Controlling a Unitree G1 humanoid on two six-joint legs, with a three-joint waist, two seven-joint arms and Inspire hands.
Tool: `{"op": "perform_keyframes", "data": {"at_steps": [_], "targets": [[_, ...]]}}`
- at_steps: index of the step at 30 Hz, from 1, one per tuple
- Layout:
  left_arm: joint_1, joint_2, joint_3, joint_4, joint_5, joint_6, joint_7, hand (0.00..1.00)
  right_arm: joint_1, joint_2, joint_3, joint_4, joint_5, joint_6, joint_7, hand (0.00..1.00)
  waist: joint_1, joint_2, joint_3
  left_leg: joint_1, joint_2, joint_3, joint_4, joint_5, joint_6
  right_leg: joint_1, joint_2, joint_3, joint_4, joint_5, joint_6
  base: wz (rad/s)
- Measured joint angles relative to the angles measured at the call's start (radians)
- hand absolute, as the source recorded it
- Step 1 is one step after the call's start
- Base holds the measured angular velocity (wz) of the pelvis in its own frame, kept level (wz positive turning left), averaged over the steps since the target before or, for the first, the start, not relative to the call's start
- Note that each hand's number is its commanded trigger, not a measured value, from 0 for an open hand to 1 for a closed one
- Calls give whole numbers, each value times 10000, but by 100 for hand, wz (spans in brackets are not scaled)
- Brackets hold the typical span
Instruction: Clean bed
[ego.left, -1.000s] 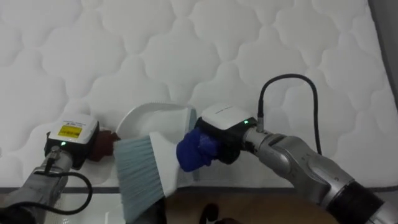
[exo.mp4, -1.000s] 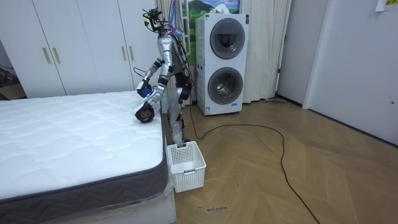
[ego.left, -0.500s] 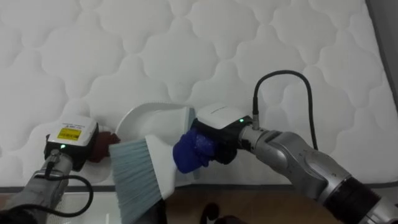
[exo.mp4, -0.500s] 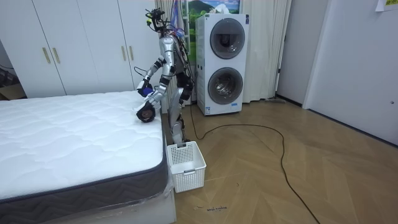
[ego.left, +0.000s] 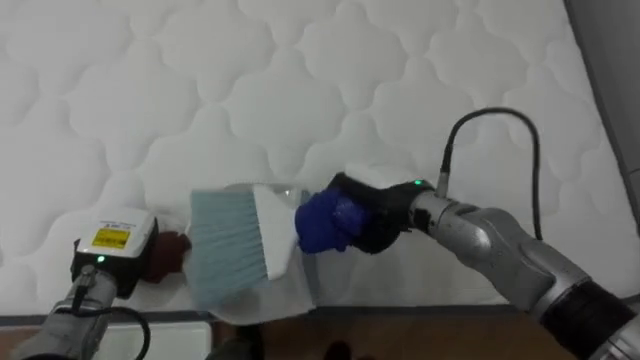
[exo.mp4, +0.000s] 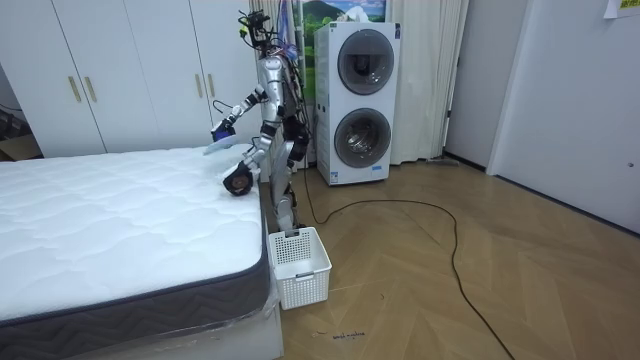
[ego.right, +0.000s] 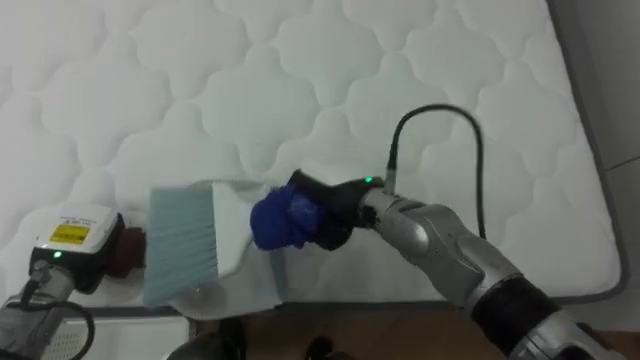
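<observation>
Right hand (ego.left: 375, 215) lifted the hand brush (ego.left: 228, 245) off the mattress (ego.left: 300, 80), clamped on it. I wanted bristles flat, sweeping into the dustpan (ego.left: 265, 300); grip of left hand (ego.left: 110, 245) was closed on the pan.

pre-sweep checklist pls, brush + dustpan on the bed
1. Brush grip: right hand curled round its handle. Ok.
2. Bristles on the mattress: the room view shows the brush held above the bed. Not ok.
3. Dustpan placed: just under the bristles at the bed's near edge. Ok.
4. Dustpan steadied: left hand is shut on it. Ok.
5. Basket for dumping: on the floor beside the bed. Ok.
</observation>
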Motion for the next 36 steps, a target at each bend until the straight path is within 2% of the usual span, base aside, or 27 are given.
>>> {"op": "perform_keyframes", "data": {"at_steps": [4,6,10,11,12,14,15,17,18,19,20,22,24,27,30,33,35,36], "targets": [[120,-461,419,3,4,-31,71,100,340,9,-1288,536,987,0,-505,100,-112,-21,-6,367,-55,4,-305,6,2,401,28,-4,-308,56,68,0],[391,-876,849,-82,6,-110,240,100,966,16,-2128,375,1469,0,-692,100,-123,-37,-20,609,-57,23,-315,-12,10,697,70,27,-528,96,108,0],[862,-1303,1530,-547,-12,-367,389,100,1851,71,-3090,229,2369,-10,-1183,100,-217,-67,-53,1053,-91,61,-580,-32,-1,1191,153,141,-885,184,170,-2],[941,-1437,1741,-550,0,-436,493,100,2047,89,-3302,229,2547,-6,-1306,100,-278,-85,-70,1257,-138,84,-734,-30,-5,1357,148,181,-985,194,189,-6],[1046,-1571,1989,-548,-8,-498,611,100,2210,113,-3514,176,2561,0,-1395,100,-323,-117,-96,1475,-176,166,-864,-28,-8,1469,156,420,-1037,199,207,-9],[1206,-1736,2348,-553,-25,-632,800,100,2770,149,-3962,-285,2606,0,-1647,100,-363,-122,-178,1751,-199,225,-1023,-40,-27,1737,183,478,-1258,223,244,-12],[1356,-1784,2526,-555,-135,-682,968,100,3045,203,-4198,-555,2666,0,-1801,100,-370,-150,-232,1991,-203,322,-1146,-54,-50,1917,200,565,-1354,240,267,-16],[1536,-1872,2789,-558,-204,-692,1093,100,3224,302,-4481,-750,2858,0,-2075,100,-431,-146,-274,2368,-224,404,-1319,-76,-85,2263,224,656,-1539,274,294,-16],[1637,-1912,2907,-613,-178,-716,1149,100,3350,370,-4711,-846,2904,-1,-2257,83,-496,-127,-333,2590,-240,411,-1421,-87,-102,2497,248,669,-1717,308,318,-8],[1730,-1941,3029,-704,-165,-734,1154,100,3404,420,-4833,-883,2920,-1,-2333,20,-531,-123,-372,2702,-251,419,-1497,-88,-103,2607,256,669,-1832,326,327,0],[1939,-2018,3289,-1017,-162,-742,1162,100,3578,569,-5177,-1043,2952,-5,-2509,0,-553,-96,-402,2902,-258,418,-1591,-96,-117,2858,294,681,-2032,379,344,-5],[2215,-2135,3607,-1378,-224,-783,1205,100,3714,801,-5508,-1071,3154,-33,-2856,0,-567,-38,-438,3228,-264,419,-1715,-117,-149,3248,374,745,-2323,484,366,-6],[2411,-2238,3730,-1710,-405,-899,1251,100,3946,803,-5590,-1129,4183,-112,-3192,0,-570,100,-499,3558,-318,419,-1889,-123,-156,3602,410,884,-2536,528,405,0],[2654,-2357,3907,-2289,-585,-996,1296,100,3999,807,-5597,-1130,4913,-112,-3538,0,-569,313,-572,3882,-374,425,-2048,-124,-157,3841,403,914,-2550,540,423,-2],[2791,-2356,3993,-2603,-595,-1148,1331,100,4018,808,-5631,-1136,4860,-112,-3708,0,-579,541,-596,4167,-380,421,-2097,-151,-190,4114,420,923,-2588,539,424,0],[2837,-2367,4111,-2756,-599,-1209,1310,100,4037,812,-5645,-1136,4782,-112,-3884,0,-552,752,-581,4337,-389,417,-2142,-171,-203,4262,428,944,-2589,538,426,-2],[2923,-2377,4219,-2927,-618,-1212,1276,100,4037,814,-5648,-1139,4790,-111,-3894,0,-547,830,-573,4377,-416,399,-2212,-173,-202,4284,425,954,-2565,534,430,-3],[3031,-2376,4304,-3121,-626,-1223,1268,100,4044,820,-5648,-1147,4799,-110,-3895,0,-570,847,-579,4378,-518,333,-2219,-170,-199,4305,403,928,-2558,498,447,0]]}}
